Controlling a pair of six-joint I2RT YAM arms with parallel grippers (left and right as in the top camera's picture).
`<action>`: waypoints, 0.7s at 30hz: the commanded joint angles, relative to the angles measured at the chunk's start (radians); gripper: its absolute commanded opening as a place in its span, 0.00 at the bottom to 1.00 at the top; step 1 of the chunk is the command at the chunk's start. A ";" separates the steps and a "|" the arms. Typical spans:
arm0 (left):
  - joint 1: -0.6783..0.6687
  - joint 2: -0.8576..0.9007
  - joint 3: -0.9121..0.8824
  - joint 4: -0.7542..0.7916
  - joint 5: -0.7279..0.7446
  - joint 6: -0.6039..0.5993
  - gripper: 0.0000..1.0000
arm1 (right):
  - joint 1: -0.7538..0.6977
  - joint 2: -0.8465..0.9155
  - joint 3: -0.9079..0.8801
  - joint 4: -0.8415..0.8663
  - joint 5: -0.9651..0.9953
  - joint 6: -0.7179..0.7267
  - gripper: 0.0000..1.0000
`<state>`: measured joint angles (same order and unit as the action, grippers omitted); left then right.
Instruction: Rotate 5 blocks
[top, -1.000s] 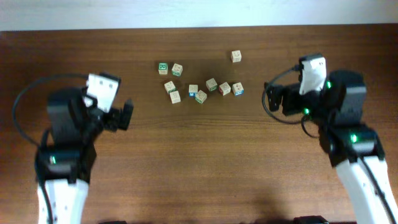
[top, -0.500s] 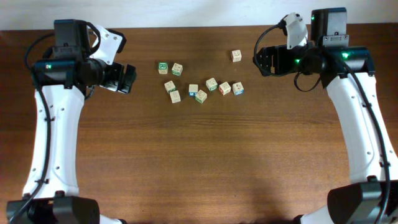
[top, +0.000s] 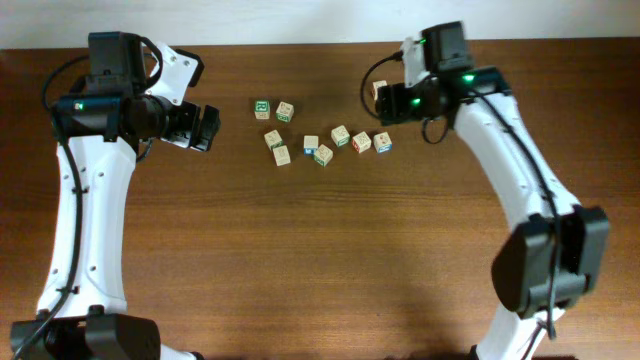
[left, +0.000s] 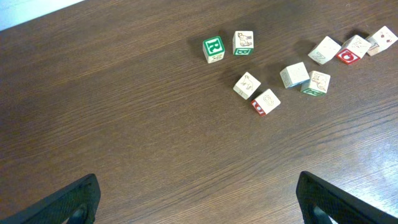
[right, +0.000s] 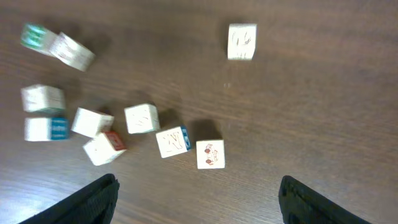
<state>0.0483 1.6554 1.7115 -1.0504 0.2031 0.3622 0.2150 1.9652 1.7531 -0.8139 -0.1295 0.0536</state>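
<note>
Wooden alphabet cubes are lying scattered on the dark brown table (top: 300, 260), none lifted. The blocks (top: 340, 136) to be rotated are sitting in a loose row right of centre, showing red, blue and green print, some nearly touching. A green-framed cube (top: 262, 109) and a few paler ones are lying further left. A lone cube (top: 380, 90) is sitting apart, up by the far edge.

The right gripper (right: 199, 183) is hanging over the right end of the row. Its fingers are apart and there is nothing between them. In the wrist view the nearest red-printed block (right: 210, 154) is lying just ahead of the gap and the blue-edged one (right: 173, 141) just beside it. My read is that it is lining up on that end block first, since the end block is open on one side. The lone cube is also close, so the target is not certain.

The left gripper (top: 207, 128) is waiting well left of all the cubes with its jaws wide and empty. It is probably parked there to leave the right arm room.

All five turns look undone, as nothing is gripped. The blocks are small and crowded, so a finger coming down is likely to nudge a neighbour.
</note>
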 joint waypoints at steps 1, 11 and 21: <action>0.007 0.006 0.024 0.001 0.014 -0.009 0.99 | 0.033 0.076 0.014 0.008 0.119 0.041 0.80; 0.007 0.006 0.024 0.001 0.014 -0.009 0.99 | 0.034 0.211 0.013 -0.019 0.082 -0.067 0.64; 0.007 0.006 0.024 0.001 0.014 -0.009 0.99 | 0.032 0.265 0.013 0.051 0.089 -0.129 0.51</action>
<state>0.0483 1.6554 1.7115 -1.0508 0.2031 0.3622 0.2485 2.2154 1.7531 -0.7712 -0.0418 -0.0616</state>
